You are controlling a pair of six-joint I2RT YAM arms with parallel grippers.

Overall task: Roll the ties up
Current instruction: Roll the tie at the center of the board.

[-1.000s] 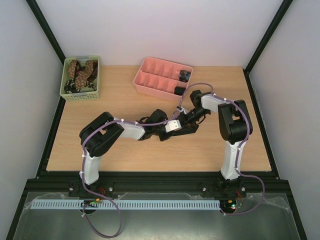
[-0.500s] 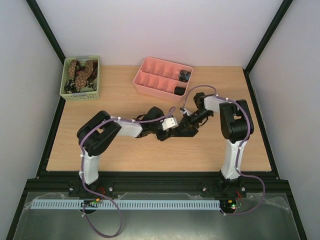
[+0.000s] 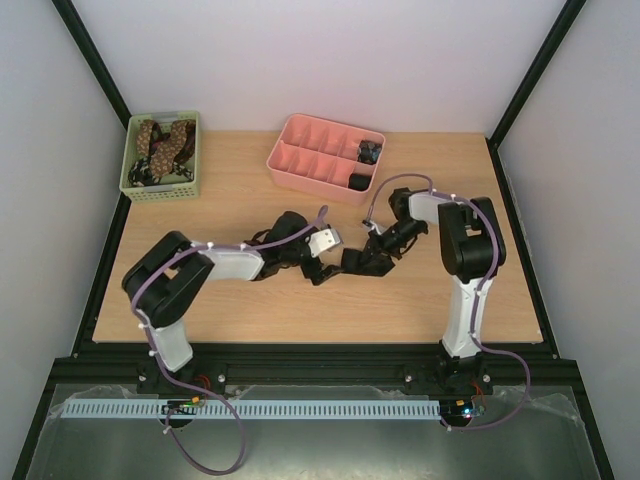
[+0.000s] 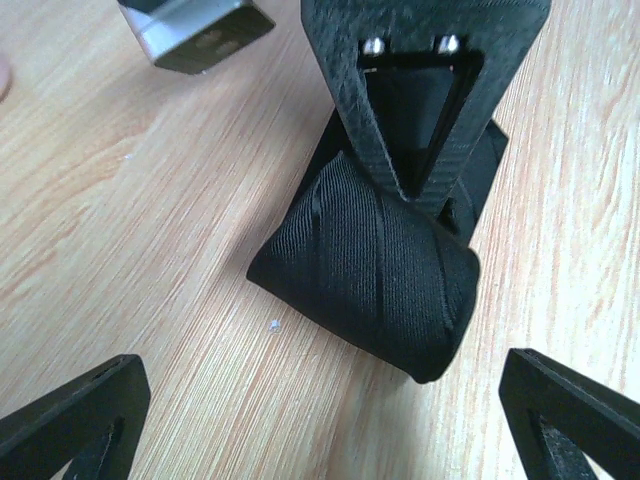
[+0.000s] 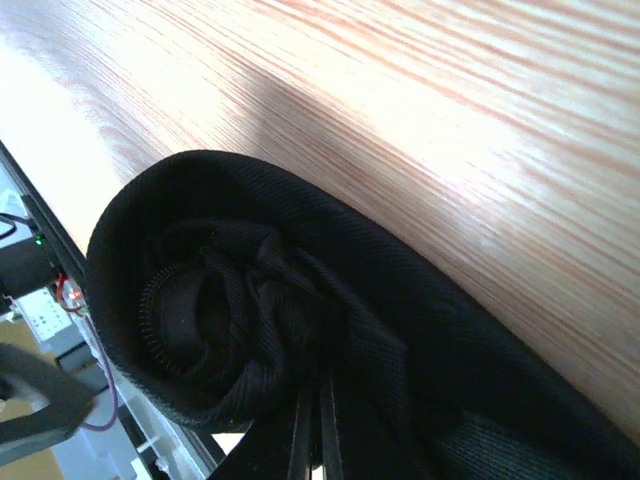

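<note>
A black tie (image 4: 370,270), rolled into a coil, lies on the wooden table (image 3: 250,190) between the two arms. My right gripper (image 5: 320,440) is shut on the coil's folds, and its black finger (image 4: 420,100) reaches into the roll from above in the left wrist view. The coil's spiral end (image 5: 210,320) fills the right wrist view. My left gripper (image 4: 325,430) stands wide open a short way from the roll, its fingertips (image 4: 80,420) apart from the fabric. From above, the left gripper (image 3: 325,268) sits just left of the tie (image 3: 352,262), which the right gripper (image 3: 364,260) holds.
A green basket (image 3: 135,185) at the back left holds brown spotted ties (image 3: 160,145). A pink compartment tray (image 3: 310,150) at the back centre has two dark rolled ties (image 3: 358,181) in its right-hand cells.
My left gripper has opened, let go of the roll and drawn back to the left. The right gripper has shut on the rolled tie.
</note>
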